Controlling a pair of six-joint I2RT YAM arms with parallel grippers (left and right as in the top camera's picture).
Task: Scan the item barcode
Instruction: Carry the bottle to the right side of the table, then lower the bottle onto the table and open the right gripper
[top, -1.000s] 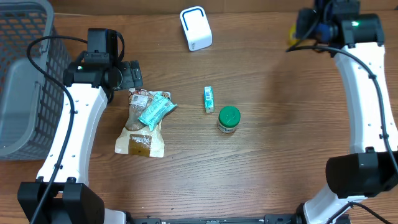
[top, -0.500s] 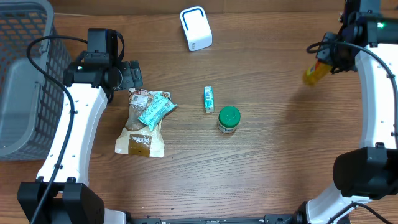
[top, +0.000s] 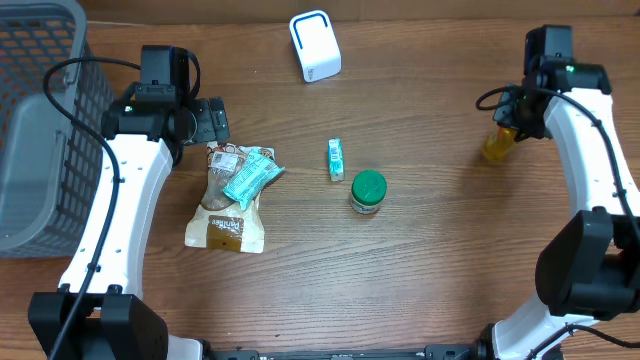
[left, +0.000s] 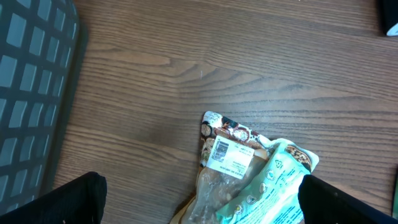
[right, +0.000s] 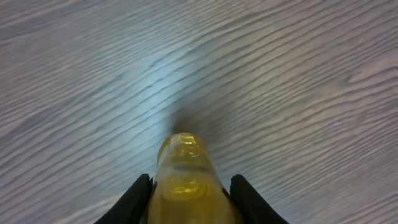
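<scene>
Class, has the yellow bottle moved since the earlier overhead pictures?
Yes. The bottle was level with the white scanner; it is now lower in the view.

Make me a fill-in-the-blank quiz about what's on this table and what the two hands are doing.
1. The right hand is shut on a ___ bottle.
2. The jar near the middle of the table has a ___ lid.
3. The left hand, wide open, hovers over the snack pouches and holds ___.
4. The grey basket stands beside the ___ arm.

Missing words: yellow; green; nothing; left.
</scene>
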